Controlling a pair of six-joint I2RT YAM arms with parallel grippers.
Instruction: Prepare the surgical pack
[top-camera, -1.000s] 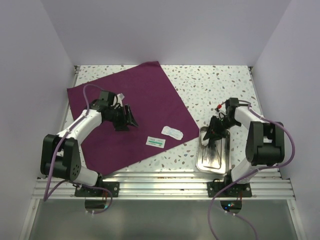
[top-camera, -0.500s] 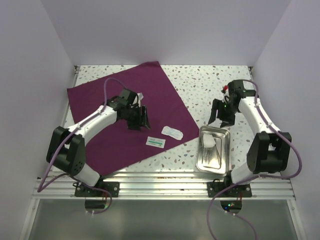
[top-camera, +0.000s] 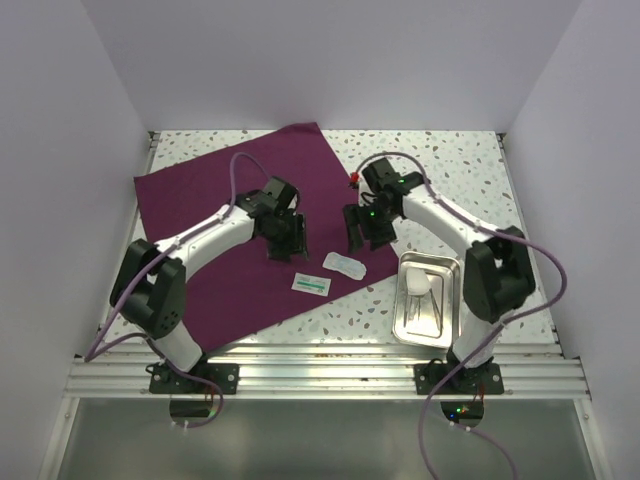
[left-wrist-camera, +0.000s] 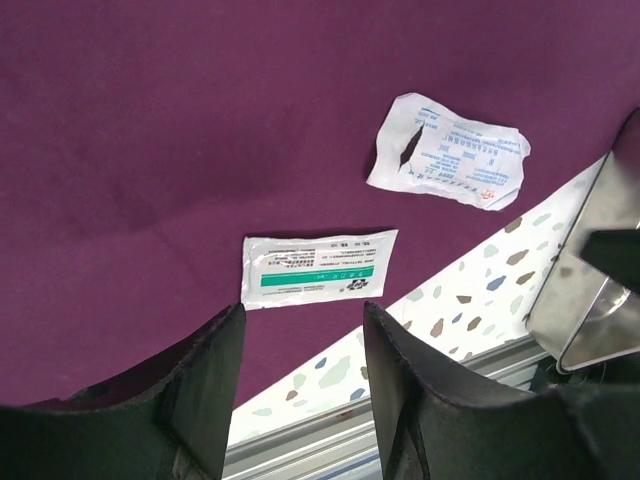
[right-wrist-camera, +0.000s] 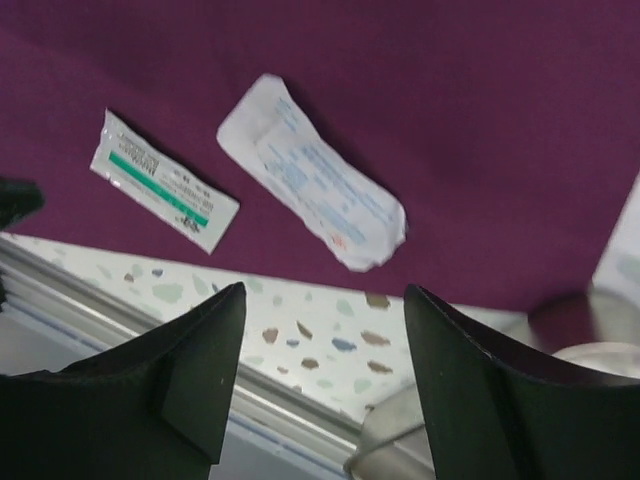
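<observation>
Top external: right tool (top-camera: 358, 229), open, has left the tray (top-camera: 446, 302); left tool (top-camera: 286, 239), open, neared the packets (top-camera: 345, 264).

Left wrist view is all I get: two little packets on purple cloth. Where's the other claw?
Observer: The right claw hangs open over the right edge of the large maroon square cloth, near the crinkled white paper packet.
Operator: And that shiny thing on my right?
Observer: A rectangular steel tray on the speckled table, off the cloth, holding white gauze and thin metal instruments.
</observation>
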